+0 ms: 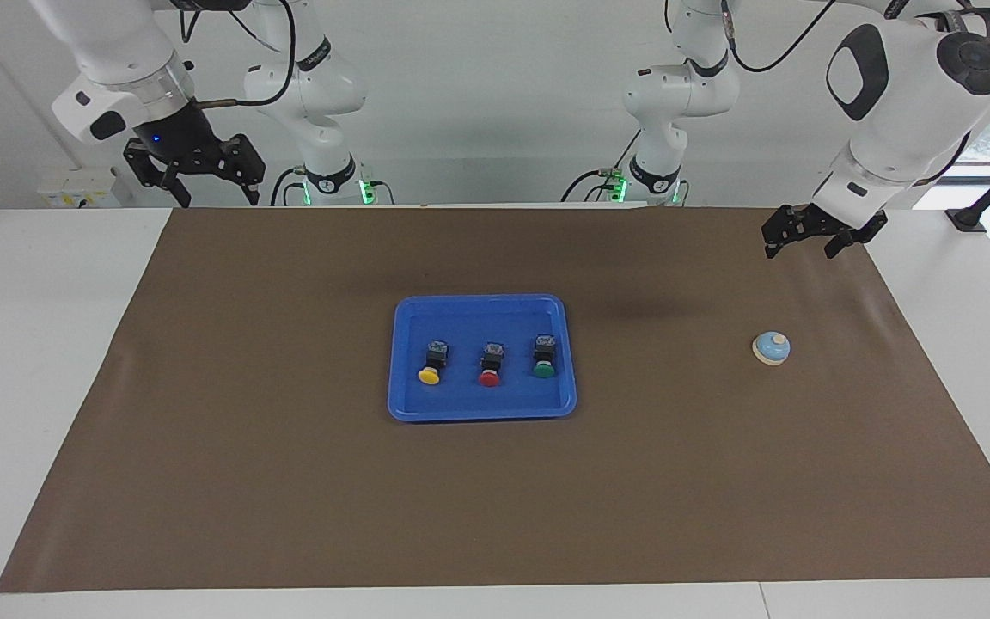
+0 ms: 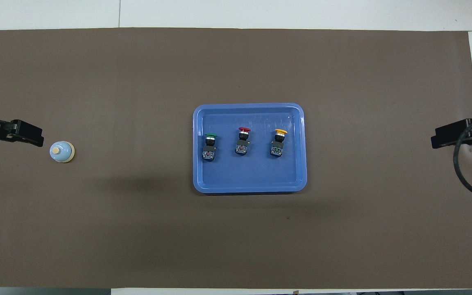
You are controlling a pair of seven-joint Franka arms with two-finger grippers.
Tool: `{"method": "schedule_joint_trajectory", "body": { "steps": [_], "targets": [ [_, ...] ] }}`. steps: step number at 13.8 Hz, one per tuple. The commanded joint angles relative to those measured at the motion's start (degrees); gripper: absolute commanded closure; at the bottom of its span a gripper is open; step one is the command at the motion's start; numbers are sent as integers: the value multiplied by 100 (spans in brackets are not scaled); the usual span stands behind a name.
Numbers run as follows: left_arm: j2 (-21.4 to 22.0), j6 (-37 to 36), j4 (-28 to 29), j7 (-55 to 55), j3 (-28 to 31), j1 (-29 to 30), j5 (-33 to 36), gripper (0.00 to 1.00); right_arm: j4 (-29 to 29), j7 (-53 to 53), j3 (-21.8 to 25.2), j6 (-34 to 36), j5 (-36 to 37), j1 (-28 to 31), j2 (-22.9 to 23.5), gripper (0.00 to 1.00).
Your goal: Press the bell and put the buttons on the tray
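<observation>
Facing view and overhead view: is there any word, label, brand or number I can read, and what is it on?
None can be read.
Buttons on the tray: small label patches on the black bodies, too small to read.
Arms: black bands with pale marks, too blurred to read.
Bell, brown mat, left gripper, right gripper: no text shows.
</observation>
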State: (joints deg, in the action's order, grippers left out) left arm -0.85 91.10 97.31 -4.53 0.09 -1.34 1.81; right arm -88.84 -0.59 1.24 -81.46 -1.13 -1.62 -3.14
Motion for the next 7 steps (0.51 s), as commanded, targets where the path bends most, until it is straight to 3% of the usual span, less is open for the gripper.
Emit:
{"method": "schedule_joint_trajectory", "body": {
  "steps": [1,7],
  "targets": [
    [-170,-286,-309,32,105,-103,-40,0,-151,129,-80,-11,16,118,-134,0],
    [-161,-5,-310,67,105,-85,-40,0,-151,129,-80,-11,8,118,-134,0]
  ]
}}
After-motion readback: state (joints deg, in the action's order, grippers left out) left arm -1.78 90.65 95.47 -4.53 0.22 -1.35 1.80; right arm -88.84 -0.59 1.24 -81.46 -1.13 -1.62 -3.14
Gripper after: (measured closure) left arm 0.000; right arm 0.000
